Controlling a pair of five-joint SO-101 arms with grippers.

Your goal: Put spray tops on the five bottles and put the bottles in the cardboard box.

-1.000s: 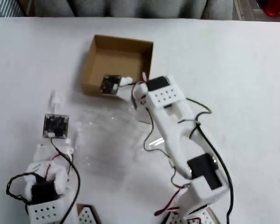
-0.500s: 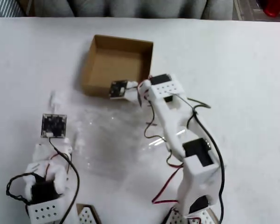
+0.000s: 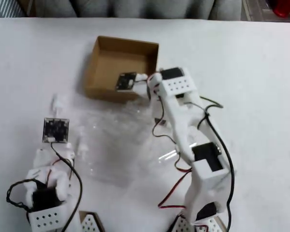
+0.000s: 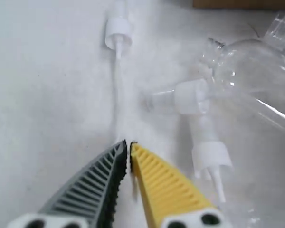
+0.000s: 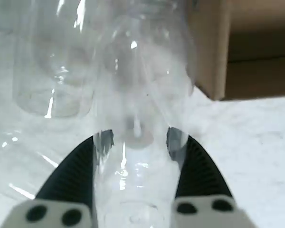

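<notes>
Two arms at a white tabletop (image 3: 241, 58). Right jaws spread around a clear bottle (image 5: 133, 90), gripping its sides, just beside a corner of the box (image 5: 211, 52). More bottles (image 4: 261, 80) lie on the tabletop nearby. Left jaws closed tight, empty, tips low over the tabletop near spray tops (image 4: 118, 34) lying there.

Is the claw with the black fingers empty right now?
No, the right gripper holds a clear bottle between its two black fingers, beside the cardboard box.
</notes>
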